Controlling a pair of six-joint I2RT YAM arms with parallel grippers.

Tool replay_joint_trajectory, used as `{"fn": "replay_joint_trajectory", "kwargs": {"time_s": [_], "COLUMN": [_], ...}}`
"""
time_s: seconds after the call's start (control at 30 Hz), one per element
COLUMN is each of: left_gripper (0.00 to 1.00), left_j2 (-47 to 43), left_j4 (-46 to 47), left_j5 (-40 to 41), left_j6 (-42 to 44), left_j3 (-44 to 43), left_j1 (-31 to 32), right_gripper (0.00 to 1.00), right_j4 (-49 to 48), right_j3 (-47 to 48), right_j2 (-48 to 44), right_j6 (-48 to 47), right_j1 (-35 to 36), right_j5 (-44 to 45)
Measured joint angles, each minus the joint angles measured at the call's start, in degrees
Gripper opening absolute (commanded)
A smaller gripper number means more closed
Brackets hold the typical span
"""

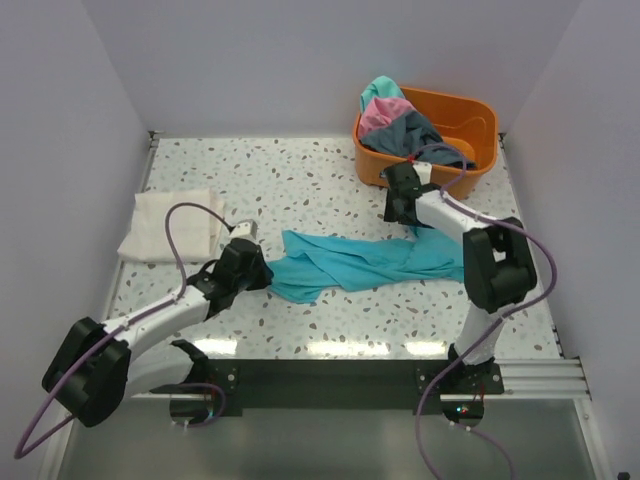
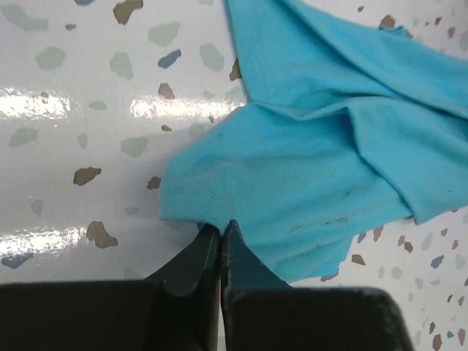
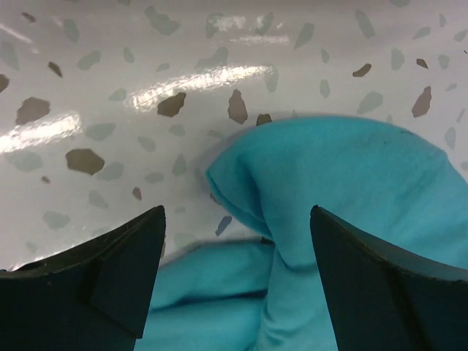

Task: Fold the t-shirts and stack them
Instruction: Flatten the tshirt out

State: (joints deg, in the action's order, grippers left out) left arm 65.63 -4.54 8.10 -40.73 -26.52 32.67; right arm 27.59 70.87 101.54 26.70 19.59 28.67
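A teal t-shirt lies crumpled and stretched across the middle of the table. My left gripper is shut on its left edge; in the left wrist view the jaws pinch the hem of the teal cloth. My right gripper hangs open over the shirt's far right part, and a raised teal fold lies between its fingers. A folded cream-white t-shirt lies flat at the left. A pink, a dark grey and a second teal t-shirt are heaped in the tub.
An orange plastic tub stands at the back right corner, just behind my right gripper. White walls close the table on the left, back and right. A black rail runs along the near edge.
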Motion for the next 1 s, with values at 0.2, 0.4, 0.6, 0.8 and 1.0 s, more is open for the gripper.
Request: {"fn": "replay_joint_trajectory", "kwargs": {"time_s": [0.2, 0.4, 0.6, 0.8, 1.0], "left_gripper": [0.0, 0.0, 0.0, 0.0, 0.0], "left_j2": [-5.22, -8.48, -15.17, -27.08, -37.57], "left_j4": [-0.94, -4.55, -10.97, -16.37, -24.81], "left_j5": [2.12, 4.31, 8.5, 16.31, 28.59], "left_j6": [1.36, 2.38, 3.06, 4.11, 2.38], "left_j3": [-0.02, -1.46, -9.09, -20.9, -30.01], "left_j1": [0.0, 0.0, 0.0, 0.02, 0.02], "right_gripper": [0.44, 0.0, 0.0, 0.0, 0.0], "right_j4": [0.17, -0.37, 1.49, 4.52, 6.47], "right_j3": [3.48, 2.78, -2.14, 6.14, 21.09], "right_j2": [9.25, 9.86, -3.3, -31.52, -47.36], "right_j6": [0.26, 2.12, 1.92, 0.31, -1.46], "right_j1": [-0.39, -1.27, -1.62, -1.6, -1.62], "right_j5": [2.38, 3.74, 4.57, 9.2, 15.8]}}
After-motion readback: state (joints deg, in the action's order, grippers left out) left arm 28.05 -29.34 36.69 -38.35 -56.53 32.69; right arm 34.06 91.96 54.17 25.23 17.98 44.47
